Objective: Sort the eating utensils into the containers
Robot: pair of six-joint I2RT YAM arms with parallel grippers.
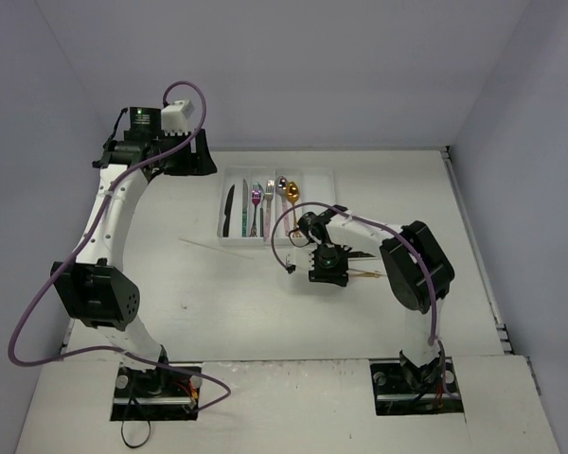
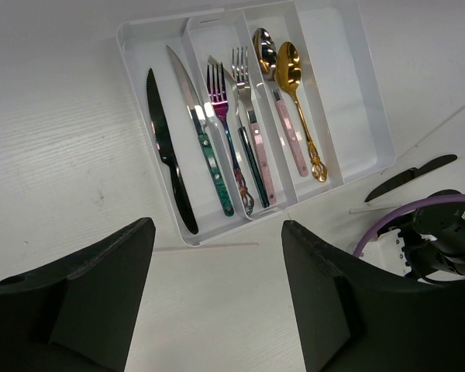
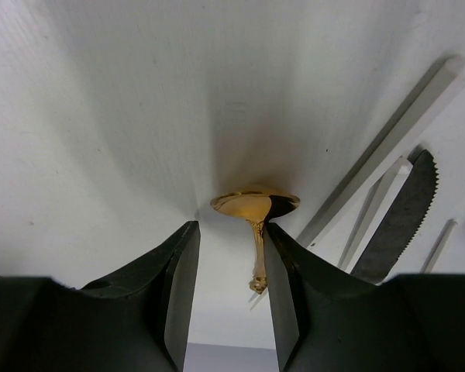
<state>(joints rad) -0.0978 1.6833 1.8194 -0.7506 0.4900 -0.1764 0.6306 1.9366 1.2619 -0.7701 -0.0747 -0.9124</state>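
A white cutlery tray (image 1: pixel 324 177) (image 2: pixel 337 74) lies at the back of the table. Its narrow compartments hold a black knife (image 2: pixel 167 155), a teal-handled knife (image 2: pixel 204 136), forks (image 2: pixel 244 85), a silver spoon (image 2: pixel 264 45) and a gold spoon (image 2: pixel 290 62). My left gripper (image 2: pixel 217 229) (image 1: pixel 195 154) hangs open high to the left of the tray, holding nothing. My right gripper (image 3: pixel 231 229) (image 1: pixel 327 267) points down at the table, open, astride a small gold spoon (image 3: pixel 256 206). The spoon's handle lies close along the right finger (image 3: pixel 283 263). That spoon is hidden in the top view.
Pale chopsticks (image 3: pixel 387 147) and a black serrated knife (image 3: pixel 399 217) (image 2: pixel 411 177) lie just right of the right gripper. Another thin chopstick (image 2: pixel 205 247) (image 1: pixel 208 248) lies on the table before the tray. The tray's rightmost compartment is bare.
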